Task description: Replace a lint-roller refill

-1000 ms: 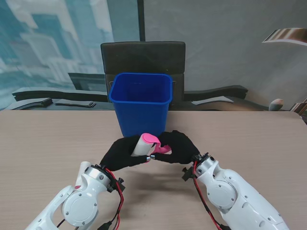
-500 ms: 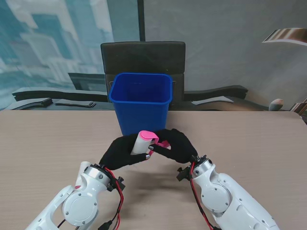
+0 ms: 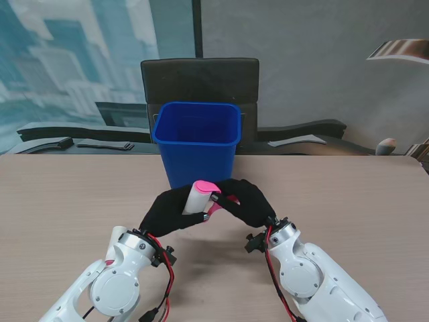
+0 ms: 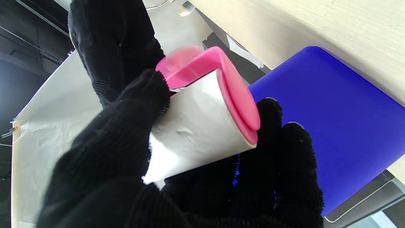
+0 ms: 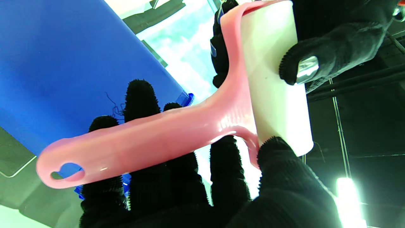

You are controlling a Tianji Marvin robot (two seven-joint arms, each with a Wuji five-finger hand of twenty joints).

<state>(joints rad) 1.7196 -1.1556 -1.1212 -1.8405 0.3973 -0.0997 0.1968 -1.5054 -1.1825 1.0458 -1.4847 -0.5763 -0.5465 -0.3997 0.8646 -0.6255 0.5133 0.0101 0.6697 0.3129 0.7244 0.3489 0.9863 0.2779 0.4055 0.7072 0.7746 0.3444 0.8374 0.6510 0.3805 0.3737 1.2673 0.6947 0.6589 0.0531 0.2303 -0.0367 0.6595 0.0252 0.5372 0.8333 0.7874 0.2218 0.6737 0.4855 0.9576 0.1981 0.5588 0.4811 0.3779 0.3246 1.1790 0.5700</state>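
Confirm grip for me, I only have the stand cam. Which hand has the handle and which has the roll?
Observer: The right wrist view shows the pink handle lying across the right hand, fingers behind it.
Operator: And the roll?
Observer: The left hand is wrapped around the white roll, thumb on one side, fingers on the other.
Operator: Roll off the holder yet?
Observer: No. The left wrist view shows the pink end cap still flush against the roll's end.
Operator: Bin close?
Observer: The blue bin fills the background right behind the handle.
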